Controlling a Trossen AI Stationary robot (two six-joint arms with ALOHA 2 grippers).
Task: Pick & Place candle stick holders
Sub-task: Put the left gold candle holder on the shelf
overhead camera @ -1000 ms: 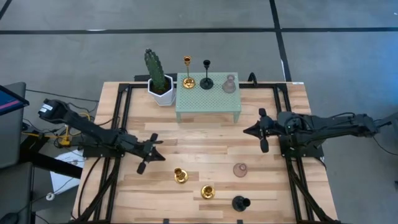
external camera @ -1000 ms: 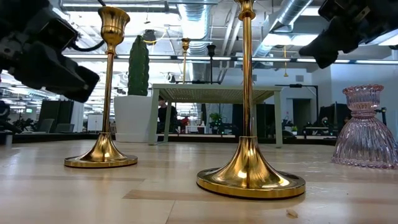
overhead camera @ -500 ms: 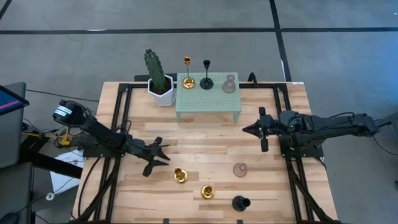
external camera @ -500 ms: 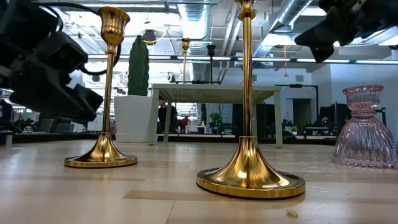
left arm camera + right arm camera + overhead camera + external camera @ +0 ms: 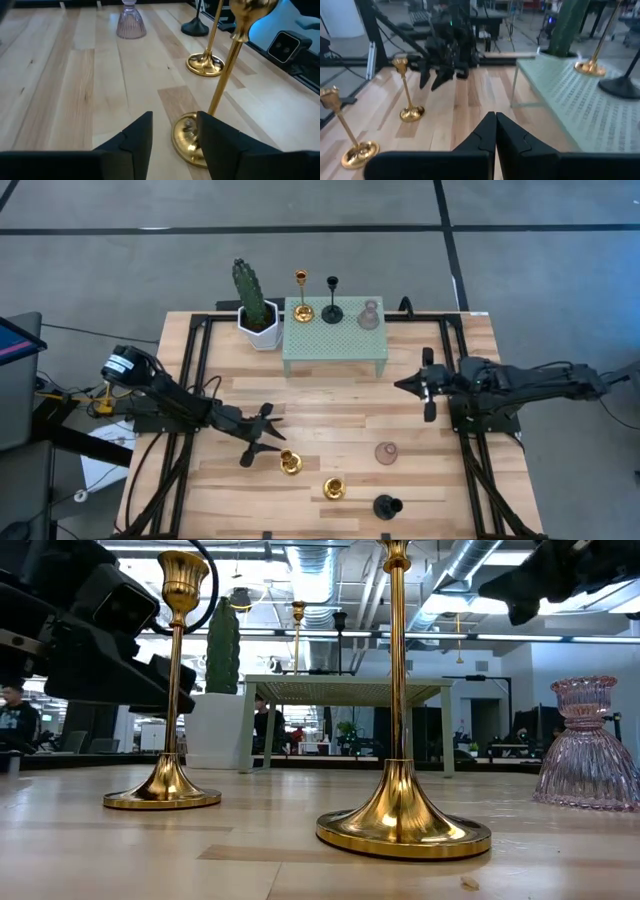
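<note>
Four candle stick holders stand on their round bases on the wooden table: a gold one (image 5: 290, 463), a second gold one (image 5: 334, 489), a black one (image 5: 386, 506) and a pinkish glass one (image 5: 386, 452). Three more, gold (image 5: 301, 310), black (image 5: 332, 313) and glass (image 5: 369, 316), stand on the green stand (image 5: 335, 340). My left gripper (image 5: 267, 436) is open, low over the table, just left of the first gold holder (image 5: 195, 145), whose base lies beyond one fingertip (image 5: 215, 142). My right gripper (image 5: 425, 385) is shut and hovers right of the stand.
A green cactus in a white pot (image 5: 255, 305) stands left of the green stand at the far edge. Black frame rails (image 5: 195, 380) run along the table's left and right sides. Bare wood lies between the stand and the holders near the front edge.
My left gripper has moved toward the table's right and near edge, closing on the first gold holder, and its fingers have opened. The holders have stayed where they were.
</note>
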